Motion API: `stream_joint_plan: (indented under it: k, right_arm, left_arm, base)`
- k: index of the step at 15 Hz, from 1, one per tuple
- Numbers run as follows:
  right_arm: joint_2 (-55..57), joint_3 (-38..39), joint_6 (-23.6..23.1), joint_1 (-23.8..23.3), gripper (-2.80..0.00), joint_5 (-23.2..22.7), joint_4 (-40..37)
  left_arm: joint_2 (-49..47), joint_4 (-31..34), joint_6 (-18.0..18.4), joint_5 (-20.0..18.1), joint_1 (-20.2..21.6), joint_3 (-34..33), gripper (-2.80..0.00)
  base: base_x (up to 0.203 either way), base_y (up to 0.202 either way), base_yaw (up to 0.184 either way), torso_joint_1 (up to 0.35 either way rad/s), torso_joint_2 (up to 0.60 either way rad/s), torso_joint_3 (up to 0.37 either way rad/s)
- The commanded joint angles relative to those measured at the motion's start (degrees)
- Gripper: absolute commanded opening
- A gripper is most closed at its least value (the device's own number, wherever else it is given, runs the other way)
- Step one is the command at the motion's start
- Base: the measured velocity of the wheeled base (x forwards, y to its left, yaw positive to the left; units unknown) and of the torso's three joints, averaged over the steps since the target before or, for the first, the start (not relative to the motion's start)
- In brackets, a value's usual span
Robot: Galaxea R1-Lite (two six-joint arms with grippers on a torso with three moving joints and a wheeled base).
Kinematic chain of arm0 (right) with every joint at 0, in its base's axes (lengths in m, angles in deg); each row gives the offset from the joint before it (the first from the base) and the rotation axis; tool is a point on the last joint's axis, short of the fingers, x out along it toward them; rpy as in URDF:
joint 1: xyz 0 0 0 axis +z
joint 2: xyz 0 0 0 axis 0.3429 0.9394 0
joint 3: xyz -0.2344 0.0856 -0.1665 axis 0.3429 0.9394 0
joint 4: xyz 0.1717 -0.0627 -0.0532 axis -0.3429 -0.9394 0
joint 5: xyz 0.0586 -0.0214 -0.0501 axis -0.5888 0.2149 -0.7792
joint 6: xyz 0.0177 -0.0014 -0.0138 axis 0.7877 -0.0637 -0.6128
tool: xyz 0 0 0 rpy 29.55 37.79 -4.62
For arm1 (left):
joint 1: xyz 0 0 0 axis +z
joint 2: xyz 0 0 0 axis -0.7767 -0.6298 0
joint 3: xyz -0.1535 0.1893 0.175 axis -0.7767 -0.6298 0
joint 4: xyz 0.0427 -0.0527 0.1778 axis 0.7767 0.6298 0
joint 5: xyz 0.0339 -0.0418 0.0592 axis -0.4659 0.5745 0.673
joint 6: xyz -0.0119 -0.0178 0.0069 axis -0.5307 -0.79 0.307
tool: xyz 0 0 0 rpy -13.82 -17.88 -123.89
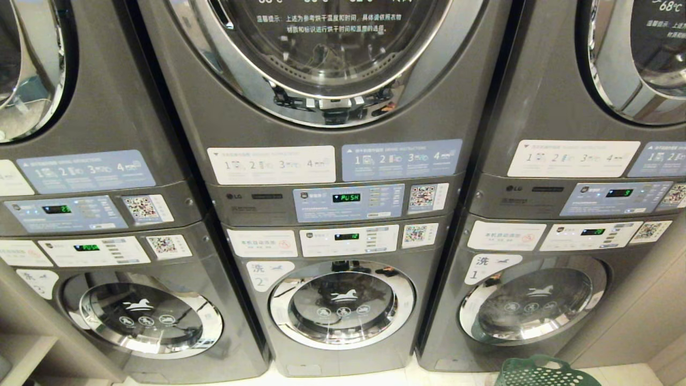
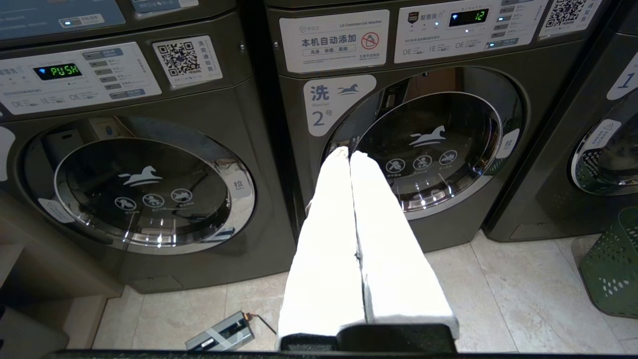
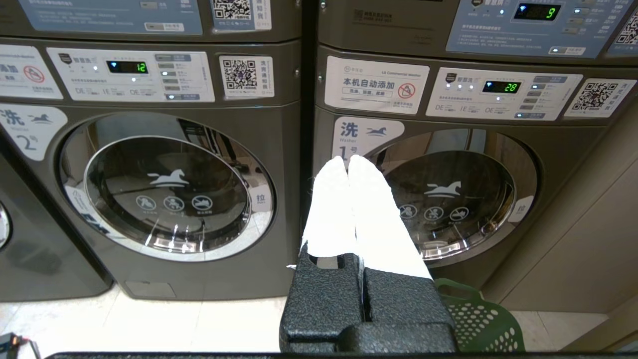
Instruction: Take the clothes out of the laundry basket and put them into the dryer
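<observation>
From the head view, three stacked machine columns fill the frame: dryers above with large round doors, washers below. The middle dryer [image 1: 329, 48] has its door shut, and its display [image 1: 345, 198] reads PUSH, which suggests it is idle and free to load. Neither arm shows here, most likely because both hang parked low, below the camera's field. Only the rim of the green laundry basket [image 1: 541, 371] peeps in at the bottom edge, on the floor in front of the right-hand washer; the clothes inside cannot be seen. Judging by this, the task has barely begun: no door is open and nothing is lifted.

In the left wrist view, the left gripper [image 2: 350, 155] points at the middle washer [image 2: 428, 144], marked 2, with its white jaws pressed together and nothing between them. It touches nothing. The basket [image 2: 613, 264] stands off at the side on the tiled floor [image 2: 518, 289], and a small grey box [image 2: 219, 338] with a wire lies on the tiles near the left washer.

In the right wrist view, the right gripper [image 3: 348, 160] faces the washer marked 1 [image 3: 448, 199], its jaws likewise closed tight and empty. The basket [image 3: 478, 324] sits just beside and below this arm, so the right arm looks the handier one for reaching the clothes.
</observation>
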Motion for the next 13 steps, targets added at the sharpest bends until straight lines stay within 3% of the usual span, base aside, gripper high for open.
stream_joint_plan:
  k: [1,13]
  right_arm:
    - [0.0,0.35,0.03,0.02,-2.8,0.04,-0.25]
    - [0.01,0.35,0.89,0.02,-2.8,0.3,-0.67]
  left_arm:
    - [0.02,0.14,0.02,-0.02,0.0,0.07,-2.8]
    - [0.02,-0.13,-0.42,0.24,0.0,-0.02,-2.8]
  base:
    - [0.0,0.0,0.0,0.0,0.0,0.0]
    - [0.0,0.0,0.0,0.0,0.0,0.0]
